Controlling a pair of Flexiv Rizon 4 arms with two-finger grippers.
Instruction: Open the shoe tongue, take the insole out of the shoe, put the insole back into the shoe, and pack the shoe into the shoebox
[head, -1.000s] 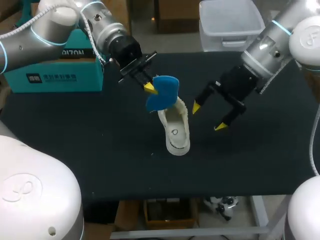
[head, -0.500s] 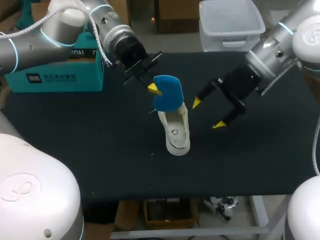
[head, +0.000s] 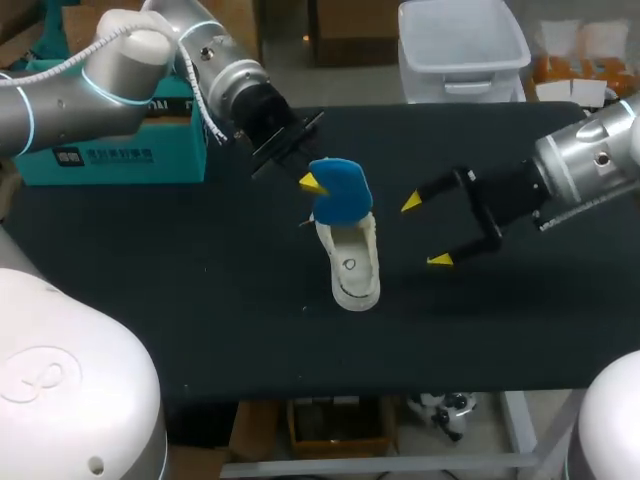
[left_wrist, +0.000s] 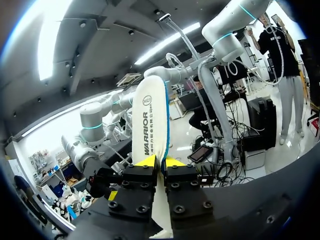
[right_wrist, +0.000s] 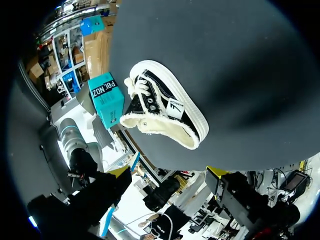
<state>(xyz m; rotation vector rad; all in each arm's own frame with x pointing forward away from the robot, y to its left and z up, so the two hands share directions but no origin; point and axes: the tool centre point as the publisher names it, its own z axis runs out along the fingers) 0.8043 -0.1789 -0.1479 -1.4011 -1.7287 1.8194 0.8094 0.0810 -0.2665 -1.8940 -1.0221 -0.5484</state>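
My left gripper (head: 312, 182) is clamped narrow on the insole (head: 341, 192), both yellow tips pinching its lower end, as the left wrist view shows, so the rest stands up ahead of the fingers. Over the last second I have carried it a little toward 3 o'clock. It now hangs just past the 12 o'clock end of the shoe (head: 352, 262), where before it sat more to the 11 o'clock side.

The bigger change is on my other side. My right gripper (head: 425, 232) has drawn back toward 3 o'clock and turned, so its fingers now point across at the shoe rather than down at it from 1 o'clock. It is spread wide and holds nothing, and it stands clear of the shoe.

The shoe itself has not shifted. It lies alone near the middle of the table (head: 200, 320), toe toward 12 o'clock. The shoebox (head: 100, 150) waits well away at 10 o'clock.

I take it the insole is fully out, so that step is done and refitting it comes next. With my right hand pulled off, nothing steadies the shoe. I judge that hand will have to come back before I press the insole in, or the shoe may slide.
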